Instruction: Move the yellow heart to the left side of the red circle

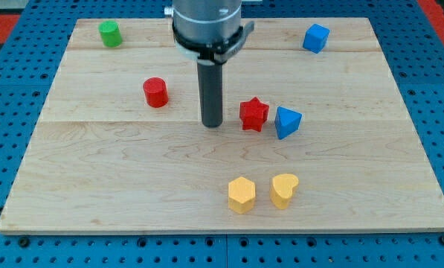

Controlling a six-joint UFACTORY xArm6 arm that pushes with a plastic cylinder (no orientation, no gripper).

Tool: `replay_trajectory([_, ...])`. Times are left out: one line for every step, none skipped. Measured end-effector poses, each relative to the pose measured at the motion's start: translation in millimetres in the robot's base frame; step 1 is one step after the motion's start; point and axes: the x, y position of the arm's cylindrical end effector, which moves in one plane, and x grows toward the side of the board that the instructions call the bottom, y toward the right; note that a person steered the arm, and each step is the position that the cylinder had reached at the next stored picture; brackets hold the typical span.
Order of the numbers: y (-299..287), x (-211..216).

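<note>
Nearest the view's bottom, on the pale counter: yellow heart, just beside yellow hexagon on its left, barely a gap between. First hazard right there: any push sending the heart toward the view's left would likely plough into the hexagon and drag it along, or twist the heart off line. Also close to the counter's bottom edge, so a shove from above could tip it off. Further up, mid-counter: red star touching or nearly touching blue triangle, parked above the line between the heart and the goal. Straight diagonal route clears the star, passing below and left of it; no detour needed. Tip moving just left of the star, well apart from the heart, touching nothing. No jaws on this rig, only a bare rod, nothing held. Sweeping the tip down toward the heart risks nudging the star on the way. Left of the tip: red circle, the target, with clear wood on its left. Overshoot danger here: heart arriving too fast could knock the circle and shift the goal. Far top: green block at left, blue block at right, both well out of the action.
</note>
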Motion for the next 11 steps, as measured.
replay_trajectory([70,40])
replay_trajectory([146,71])
replay_trajectory([164,119])
replay_trajectory([77,114])
replay_trajectory([30,48])
replay_trajectory([-29,39])
replay_trajectory([7,34])
replay_trajectory([61,56])
replay_trajectory([47,30])
replay_trajectory([-6,6])
replay_trajectory([-70,-14])
